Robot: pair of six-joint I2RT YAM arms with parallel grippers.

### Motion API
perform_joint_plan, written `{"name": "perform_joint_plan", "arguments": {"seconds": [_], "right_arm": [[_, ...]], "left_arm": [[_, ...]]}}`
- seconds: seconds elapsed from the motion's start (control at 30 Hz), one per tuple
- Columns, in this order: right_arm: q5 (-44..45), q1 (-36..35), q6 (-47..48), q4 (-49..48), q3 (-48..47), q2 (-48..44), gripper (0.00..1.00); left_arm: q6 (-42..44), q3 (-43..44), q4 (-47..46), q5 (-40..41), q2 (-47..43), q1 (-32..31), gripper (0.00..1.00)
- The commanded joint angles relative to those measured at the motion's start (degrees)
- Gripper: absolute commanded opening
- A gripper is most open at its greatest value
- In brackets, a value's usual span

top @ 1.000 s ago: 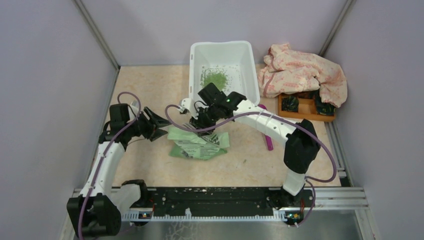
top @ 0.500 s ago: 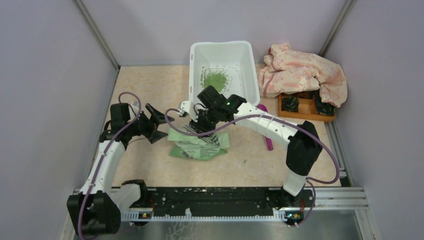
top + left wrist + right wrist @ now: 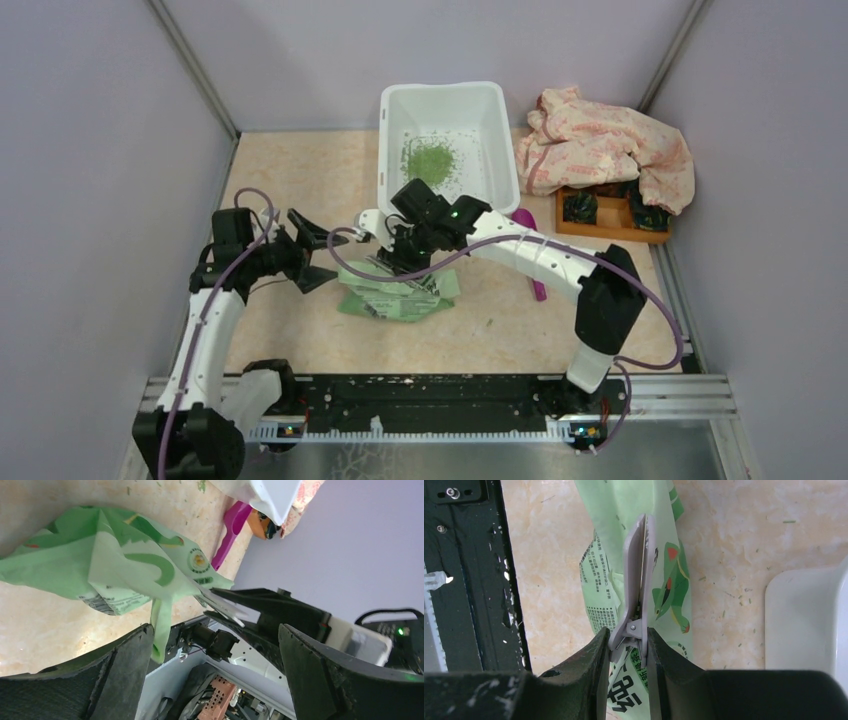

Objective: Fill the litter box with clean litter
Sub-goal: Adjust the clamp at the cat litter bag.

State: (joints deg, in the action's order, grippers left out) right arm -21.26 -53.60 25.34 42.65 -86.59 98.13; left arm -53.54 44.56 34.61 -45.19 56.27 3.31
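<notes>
Tabletop: beige marbled surface (image 3: 300, 170) between lilac walls.
Left gripper (image 3: 325, 252): jaws wide apart beside the bag, empty (probably waiting to take it).
Green-and-white printed plastic bag (image 3: 395, 295): crumpled before the box.
Right gripper (image 3: 628, 645): pinched on the grey plastic clip (image 3: 639, 580) sealing the bag; both wrist views show this.
Large white rectangular plastic litter box (image 3: 440, 88): far centre, holding a small pile of green granular clean litter (image 3: 430, 160), fully visible only from above.

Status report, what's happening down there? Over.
Left gripper open, empty. Right gripper shut on clip pinching bag. Litter box holds small litter pile. Nothing blocking.
</notes>
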Motion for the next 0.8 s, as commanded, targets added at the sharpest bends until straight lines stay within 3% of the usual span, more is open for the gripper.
{"name": "perform_joint_plan", "arguments": {"seconds": [0.0, 0.17, 0.4, 0.5, 0.57, 0.77], "right_arm": [[-1.4, -1.7, -0.9, -0.1, 1.2, -3.3, 0.0], [-1.0, -2.2, -1.1, -1.2, 2.9, -4.3, 0.0], [-0.6, -2.7, -1.0, -2.2, 4.4, -5.1, 0.0], [-0.4, -2.8, -1.1, -2.5, 4.7, -5.4, 0.0], [-0.4, -2.8, -1.0, -2.7, 4.9, -5.7, 0.0], [-0.1, -3.1, -1.2, -3.0, 5.3, -5.9, 0.0]], "left_arm": [[-4.7, -0.5, 4.1, -2.4, -5.7, 0.3, 0.99], [-12.6, -4.3, -0.6, -10.0, -8.5, 0.3, 0.99], [-13.6, 1.9, 7.0, -8.8, -11.4, 0.3, 0.99], [-7.3, 6.4, 17.5, -7.1, -11.2, 0.4, 0.99], [-7.6, 7.0, 22.1, -4.3, -11.5, 0.3, 0.99], [-12.7, 0.8, 17.1, -3.7, -10.4, 0.3, 0.99]]}}
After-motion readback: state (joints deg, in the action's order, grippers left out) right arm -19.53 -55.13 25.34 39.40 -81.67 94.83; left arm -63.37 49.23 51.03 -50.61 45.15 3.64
